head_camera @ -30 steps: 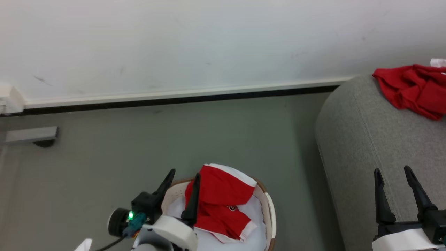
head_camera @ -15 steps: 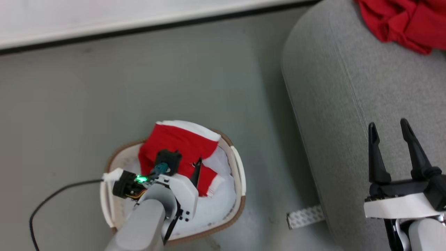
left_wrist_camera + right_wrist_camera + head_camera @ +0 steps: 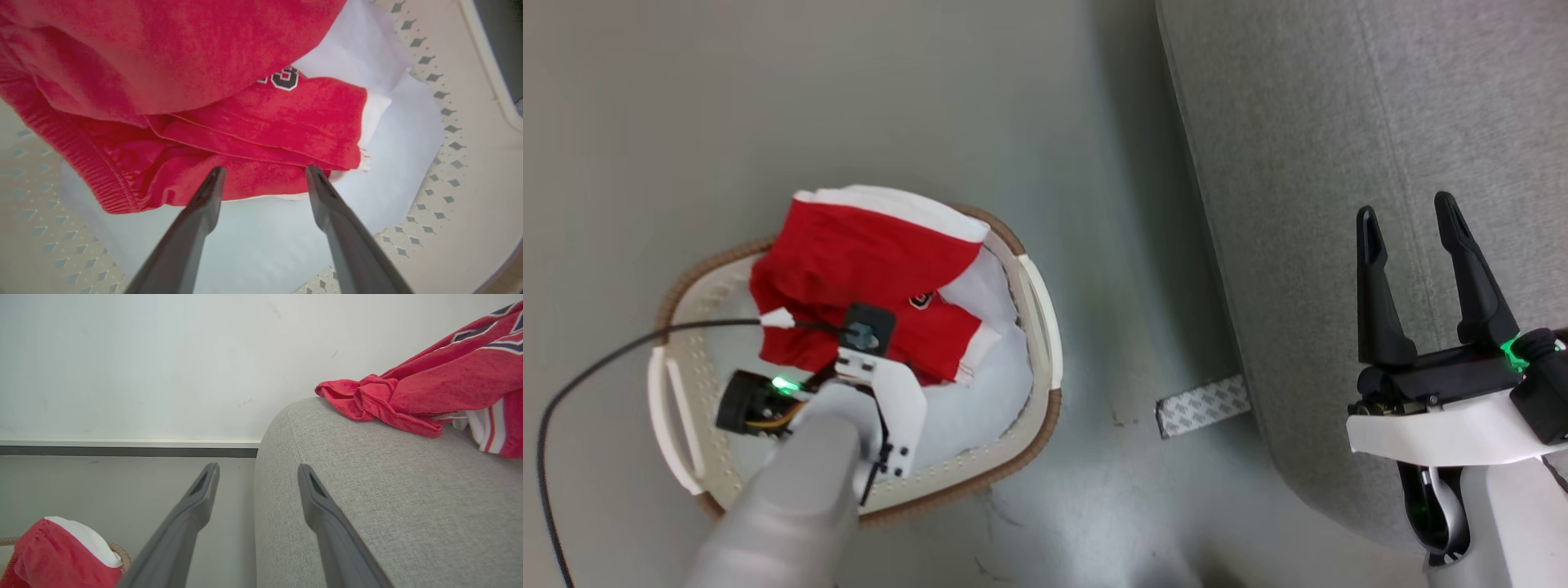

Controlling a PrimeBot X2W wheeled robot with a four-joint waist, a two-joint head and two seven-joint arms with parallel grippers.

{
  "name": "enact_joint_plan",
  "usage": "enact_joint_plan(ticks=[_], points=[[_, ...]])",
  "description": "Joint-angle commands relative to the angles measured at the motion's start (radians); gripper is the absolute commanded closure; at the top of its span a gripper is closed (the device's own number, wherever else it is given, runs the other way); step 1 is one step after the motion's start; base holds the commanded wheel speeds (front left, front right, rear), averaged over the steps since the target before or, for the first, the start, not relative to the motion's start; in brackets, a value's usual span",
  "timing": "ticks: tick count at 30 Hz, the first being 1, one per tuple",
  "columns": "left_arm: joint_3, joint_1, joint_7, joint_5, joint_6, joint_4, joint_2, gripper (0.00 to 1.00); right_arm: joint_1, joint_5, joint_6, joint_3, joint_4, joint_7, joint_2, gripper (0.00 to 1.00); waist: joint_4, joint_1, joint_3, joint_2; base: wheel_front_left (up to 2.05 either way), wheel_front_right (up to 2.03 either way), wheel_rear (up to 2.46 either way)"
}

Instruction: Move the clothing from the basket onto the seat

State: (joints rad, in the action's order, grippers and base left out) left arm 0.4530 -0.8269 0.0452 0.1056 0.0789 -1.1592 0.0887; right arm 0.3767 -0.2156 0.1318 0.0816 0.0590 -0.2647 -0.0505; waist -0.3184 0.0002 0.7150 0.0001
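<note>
While left gripper [image 3: 264, 168] hangs inside basket [image 3: 1045, 420], fingers spread wide, empty, red shorts [image 3: 261, 126] lie directly ahead of tips, on white padding [image 3: 261, 245]. Tips straddle folded lower edge; contact with cloth unclear. Shorts' long axis runs across finger line: elastic waistband left, white-trimmed leg hem right in left wrist view. Left arm clearly nearer. Right gripper [image 3: 1406, 208] open, empty, above grey seat [image 3: 1298, 122], well apart from basket. Red jersey [image 3: 441, 388] already on seat.
</note>
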Motion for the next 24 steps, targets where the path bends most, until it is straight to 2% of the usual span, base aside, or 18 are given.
enact_joint_plan(ticks=[1,9,16,17,18,24], points=[[-0.001,-0.021,0.002,-0.012,0.007,-0.011,0.02,0.0,0.018,-0.008,-0.002,0.001,-0.009,0.001,0.0,0.0,-0.02,-0.0002,0.051,-0.0001,0.0,0.0,0.0],[0.006,-0.104,-0.017,-0.013,0.026,-0.066,0.051,0.0,0.04,-0.031,-0.002,0.012,-0.019,0.001,0.0,0.0,-0.035,-0.0002,0.142,-0.0001,0.0,0.0,0.0],[0.026,-0.146,-0.024,-0.014,0.018,-0.09,0.042,0.0,0.055,-0.032,-0.002,0.015,-0.022,0.001,0.0,0.0,-0.033,-0.0002,0.195,-0.0001,0.0,0.0,0.0],[0.028,-0.148,-0.024,-0.013,0.015,-0.094,0.039,0.53,0.055,-0.03,-0.002,0.014,-0.021,0.001,0.0,0.0,-0.032,-0.0002,0.198,-0.0001,0.0,0.0,0.0],[0.033,-0.149,-0.025,-0.015,0.01,-0.097,0.037,1.0,0.056,-0.029,-0.002,0.013,-0.02,0.001,0.0,0.0,-0.031,-0.0002,0.2,-0.0001,0.0,0.0,0.0],[0.059,-0.129,-0.045,-0.005,-0.044,-0.109,0.019,1.0,0.063,-0.015,-0.002,-0.001,-0.007,0.001,0.0,0.0,-0.015,-0.0002,0.18,-0.0001,0.0,0.0,0.0]])
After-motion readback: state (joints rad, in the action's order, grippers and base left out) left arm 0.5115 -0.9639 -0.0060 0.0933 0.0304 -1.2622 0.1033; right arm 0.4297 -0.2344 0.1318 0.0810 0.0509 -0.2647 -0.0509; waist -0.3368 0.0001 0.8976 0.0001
